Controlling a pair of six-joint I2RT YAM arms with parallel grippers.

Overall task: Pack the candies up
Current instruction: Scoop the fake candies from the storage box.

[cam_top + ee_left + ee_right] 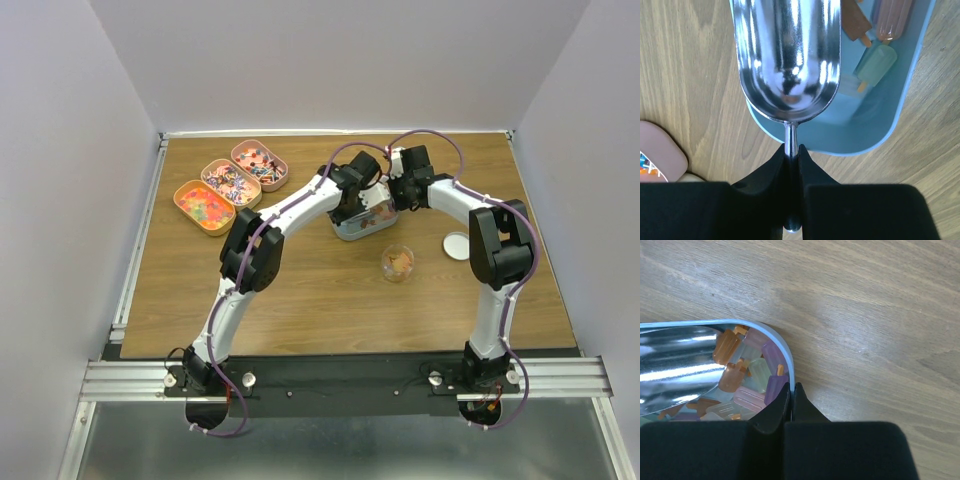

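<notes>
A light-blue oval tin [358, 230] stands at the table's middle back with popsicle-shaped candies [747, 375] in orange, lilac, pink and pale green inside. My left gripper [791, 150] is shut on the thin handle of a silver metal scoop [787, 55]. The scoop's bowl lies over the tin [860, 135], with a few candies [880, 30] beside it. My right gripper [791, 386] is shut on the tin's rim [785, 352] at its rounded end. The scoop [675, 365] shows at the left of the right wrist view.
Three oval tins [232, 184], one orange, one peach and one pink, holding mixed sweets stand in a row at the back left. A small clear cup [398, 263] with orange candies stands in front of the blue tin. A white round lid [456, 245] lies to its right.
</notes>
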